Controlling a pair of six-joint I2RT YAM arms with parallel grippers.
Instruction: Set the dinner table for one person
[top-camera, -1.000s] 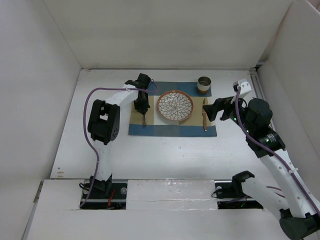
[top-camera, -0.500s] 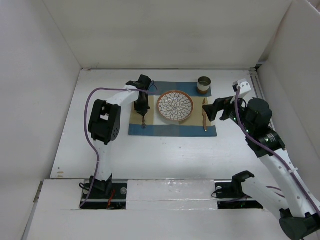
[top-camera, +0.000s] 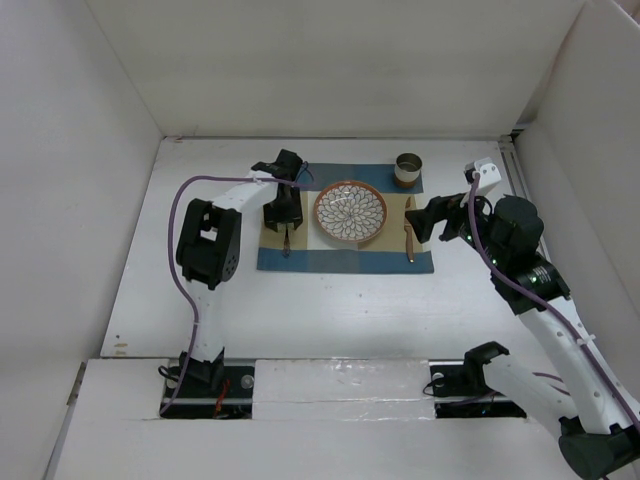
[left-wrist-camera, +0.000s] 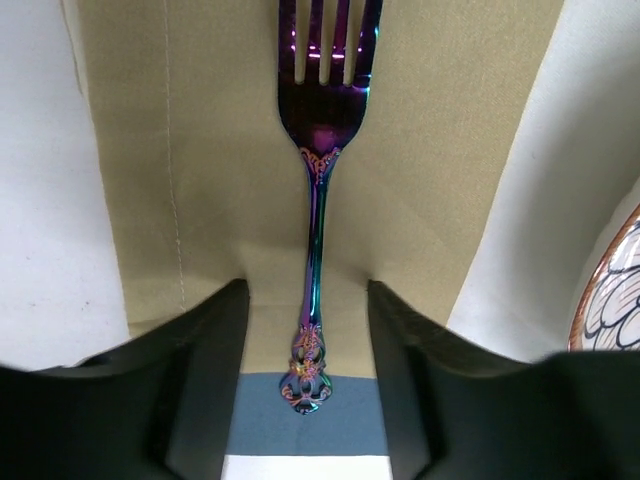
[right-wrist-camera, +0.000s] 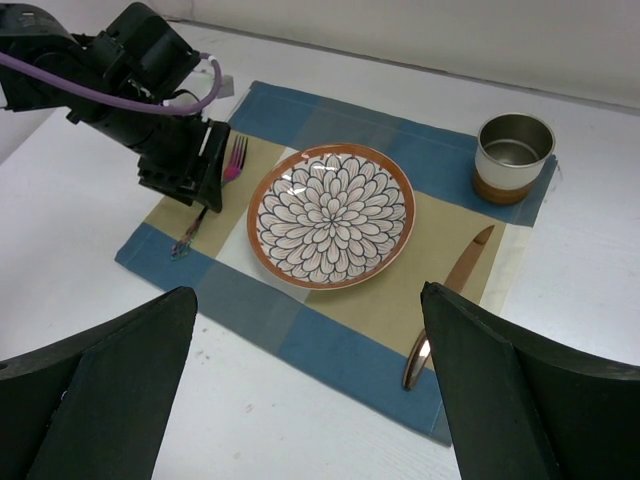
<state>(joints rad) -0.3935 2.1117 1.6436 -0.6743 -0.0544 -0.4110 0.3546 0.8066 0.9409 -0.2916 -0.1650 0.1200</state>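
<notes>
Top external view had the white table (top-camera: 330, 300) stretching from the arm bases to the back wall, the placemat (top-camera: 345, 262) lying on its far middle part. On the mat's left side lay the fork (left-wrist-camera: 318, 200), handle end nearest over the blue band and tines pointing away over the beige. The left claw (top-camera: 284, 218) hung straight above it. A second earlier that claw had been clamped shut low on the fork; now its fingers had parted and stood clear on either side of the handle, touching nothing, and the claw sat in nearly the same place, though more of the handle showed below it. The fork itself had shifted slightly. Just right of the fork sat the patterned plate (right-wrist-camera: 331, 213) in the mat's middle, and right of that the knife (right-wrist-camera: 450, 290) lay along the mat's right edge. The right claw (top-camera: 425, 218) hovered beside the knife, wide open and empty, exactly as before. Farthest back, the cup (right-wrist-camera: 513, 155) stood on the mat's far right corner, unmoved.
</notes>
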